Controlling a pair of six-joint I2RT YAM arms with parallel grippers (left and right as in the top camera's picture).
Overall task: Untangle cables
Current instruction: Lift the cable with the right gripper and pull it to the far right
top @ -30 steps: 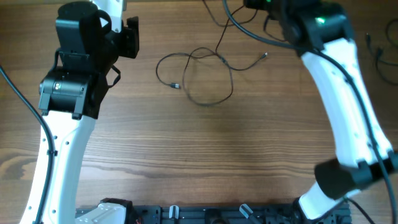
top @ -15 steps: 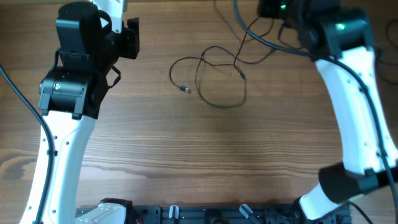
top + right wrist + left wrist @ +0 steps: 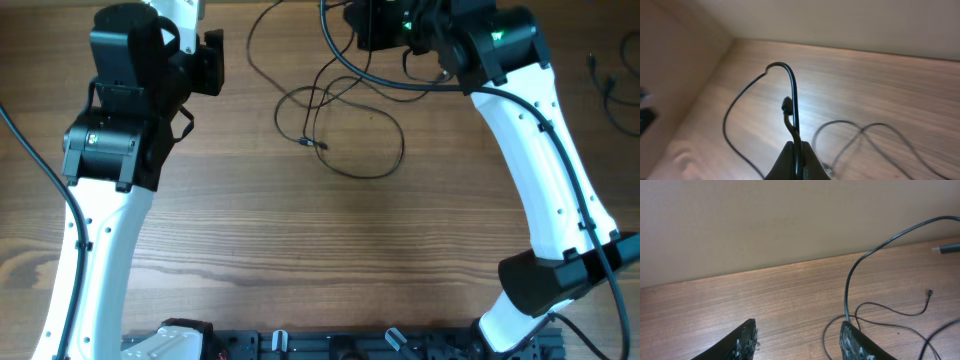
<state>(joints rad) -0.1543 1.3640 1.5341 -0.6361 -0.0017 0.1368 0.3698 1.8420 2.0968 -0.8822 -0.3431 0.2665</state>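
Thin black cables (image 3: 345, 135) lie in loose loops on the wooden table at the back centre, with a small plug end (image 3: 308, 143) on the left of the loops. My right gripper (image 3: 796, 152) is shut on a cable strand (image 3: 792, 95) that arcs up out of the jaws; overhead it sits at the back centre (image 3: 372, 28), above the loops. My left gripper (image 3: 799, 340) is open and empty above bare table, with cable loops (image 3: 855, 305) to its right. Overhead the left gripper (image 3: 205, 62) is at the back left, apart from the cables.
The table meets a beige wall (image 3: 790, 220) at the back. More thin cables (image 3: 603, 75) lie at the far right edge. Thick black arm cables (image 3: 400, 80) hang around the right arm. A black rail (image 3: 330, 345) runs along the front edge.
My right gripper has swung left along the back of the table with the strand in it, shifting the cable loops a little and lifting one strand up and back. The left arm has not moved.
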